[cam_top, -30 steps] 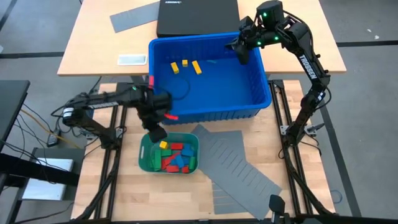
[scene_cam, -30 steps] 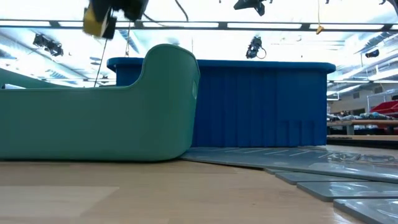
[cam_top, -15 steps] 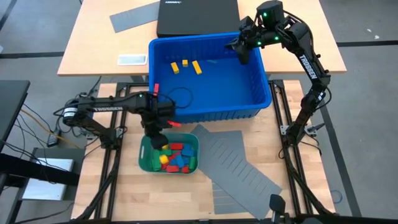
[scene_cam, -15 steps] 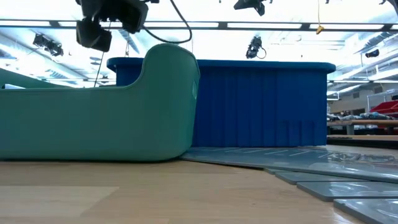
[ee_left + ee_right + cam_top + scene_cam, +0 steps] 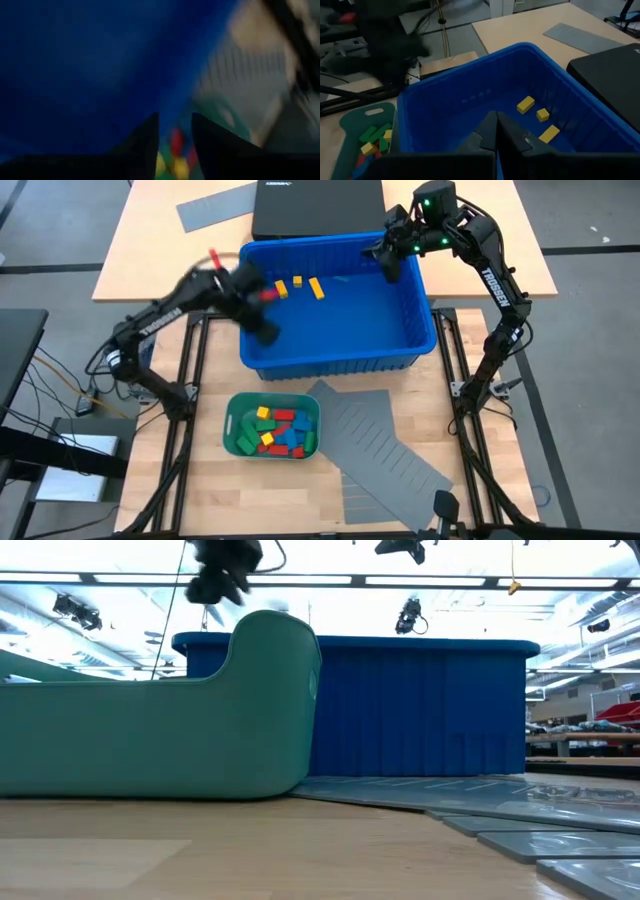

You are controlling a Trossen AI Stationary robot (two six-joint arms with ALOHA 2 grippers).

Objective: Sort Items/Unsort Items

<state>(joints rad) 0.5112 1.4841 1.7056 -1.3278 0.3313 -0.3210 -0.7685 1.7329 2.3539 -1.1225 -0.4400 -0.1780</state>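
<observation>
Wooden counter (image 5: 150,250) carries blue bin (image 5: 400,345); yellow blocks (image 5: 298,286) inside look light, rigid, best pinched across their narrow sides. Left gripper (image 5: 262,330) over the bin's near wall, opening unclear; right gripper (image 5: 388,262) shut, empty.

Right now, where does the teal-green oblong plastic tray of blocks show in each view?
High view: teal-green oblong plastic tray, lower centre-left, below the big blue plastic bin.
Low view: fills the left foreground, bin behind.
Left wrist view: blurred, beyond the fingers.
Right wrist view: lower-left corner.
Shared landmark: the bin.

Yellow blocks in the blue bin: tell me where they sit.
In the high view, three yellow blocks lie in a row on the floor of the blue bin, in its far-left part, right of the left tool.
</observation>
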